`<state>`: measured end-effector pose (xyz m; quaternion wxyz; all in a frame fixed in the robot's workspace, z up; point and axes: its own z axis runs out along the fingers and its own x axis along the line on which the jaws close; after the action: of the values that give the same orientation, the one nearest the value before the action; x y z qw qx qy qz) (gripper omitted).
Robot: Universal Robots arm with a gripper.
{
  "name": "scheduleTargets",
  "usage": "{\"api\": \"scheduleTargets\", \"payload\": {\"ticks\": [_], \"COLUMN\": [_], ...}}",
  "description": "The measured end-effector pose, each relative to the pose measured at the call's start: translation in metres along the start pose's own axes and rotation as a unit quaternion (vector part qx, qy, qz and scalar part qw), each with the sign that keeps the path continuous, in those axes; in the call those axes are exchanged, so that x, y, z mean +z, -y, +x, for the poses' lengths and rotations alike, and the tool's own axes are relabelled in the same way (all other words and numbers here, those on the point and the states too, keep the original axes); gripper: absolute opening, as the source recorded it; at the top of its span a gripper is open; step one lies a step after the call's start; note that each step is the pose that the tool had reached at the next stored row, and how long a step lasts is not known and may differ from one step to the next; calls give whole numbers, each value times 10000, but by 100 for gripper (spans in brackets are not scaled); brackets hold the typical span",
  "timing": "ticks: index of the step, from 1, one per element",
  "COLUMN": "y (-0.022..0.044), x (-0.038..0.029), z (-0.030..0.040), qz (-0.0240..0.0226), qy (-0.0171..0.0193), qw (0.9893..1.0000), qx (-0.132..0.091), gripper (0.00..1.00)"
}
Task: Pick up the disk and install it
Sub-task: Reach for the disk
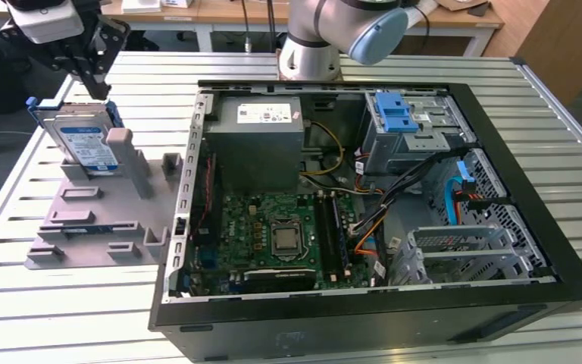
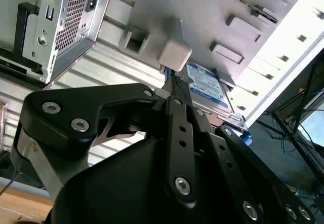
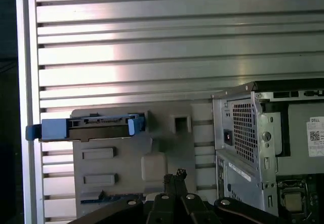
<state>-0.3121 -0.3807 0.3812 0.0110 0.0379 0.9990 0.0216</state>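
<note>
Standing on edge at the far end of the grey plastic stand (image 1: 99,220), the disk (image 1: 84,144) is seen with its white-and-blue label turned toward the exterior camera and its blue rails framing it. An upright post of the stand is set just beside it. The stand is laid flat on the slatted metal surface (image 1: 69,303), to the exterior view's left of the open computer case (image 1: 372,322), and the two are close but apart.

The jaws are drawn narrow, their tips together with nothing gripped between them. In the exterior view they are hung from the arm (image 1: 321,38) just above the disk's upper blue rail. In the first wrist view the disk (image 3: 91,128) is shown edge-on, and the closed tips are seen over the stand (image 3: 131,153), apart from the disk. In the second wrist view the tips are placed in front of a pale post, with the disk (image 2: 205,87) beyond it.

Inside the case, a grey power supply (image 1: 261,136), a green motherboard (image 1: 281,227) and a blue drive-bay bracket (image 1: 397,114) are exposed.
</note>
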Motion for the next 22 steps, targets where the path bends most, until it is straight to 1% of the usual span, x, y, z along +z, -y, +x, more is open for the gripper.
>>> {"api": "scheduleTargets", "payload": {"ticks": [1,22], "y": [11,16], "x": [15,22], "z": [158,222], "qz": [0,0], "qy": [-2,-2], "qw": [10000,10000], "qx": [0,0], "gripper": [11,11]}}
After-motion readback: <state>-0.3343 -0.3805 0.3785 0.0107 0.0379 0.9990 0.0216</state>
